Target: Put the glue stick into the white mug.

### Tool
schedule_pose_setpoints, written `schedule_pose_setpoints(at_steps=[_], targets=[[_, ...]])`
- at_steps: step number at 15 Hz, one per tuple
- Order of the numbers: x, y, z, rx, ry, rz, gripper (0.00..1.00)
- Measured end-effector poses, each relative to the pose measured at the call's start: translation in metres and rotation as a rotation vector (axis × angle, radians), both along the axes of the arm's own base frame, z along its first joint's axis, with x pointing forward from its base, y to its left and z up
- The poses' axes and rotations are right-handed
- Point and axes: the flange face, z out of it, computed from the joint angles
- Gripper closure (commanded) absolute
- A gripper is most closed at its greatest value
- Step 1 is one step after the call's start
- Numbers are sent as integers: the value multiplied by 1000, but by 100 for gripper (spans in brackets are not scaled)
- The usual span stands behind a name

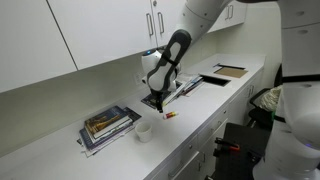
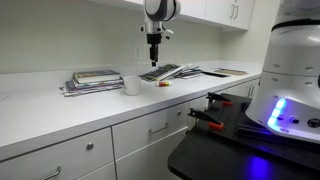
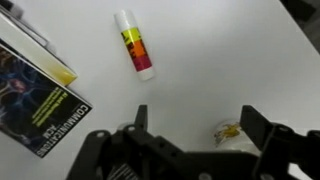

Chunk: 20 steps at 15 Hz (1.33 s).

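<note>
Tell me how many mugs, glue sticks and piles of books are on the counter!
White mugs: 1
Glue sticks: 1
Piles of books: 2
Total: 4

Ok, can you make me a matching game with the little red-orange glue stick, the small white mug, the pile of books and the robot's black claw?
Things:
1. small red-orange glue stick
2. short white mug
3. stack of books
4. black gripper

States:
A. open, above the white counter
B. standing upright
C. lying on its side
D. piled flat

Pairs: 1-C, 2-B, 3-D, 4-A.
</note>
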Motion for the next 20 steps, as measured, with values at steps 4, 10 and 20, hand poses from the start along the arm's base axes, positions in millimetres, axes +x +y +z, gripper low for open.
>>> schedule_pose_setpoints(at_steps=[4,10,20], targets=[[-1,-6,-4,1,1,-9,0],[6,-43,-35,15,-2,18,0],[41,-98,-110,54,26,82,5]])
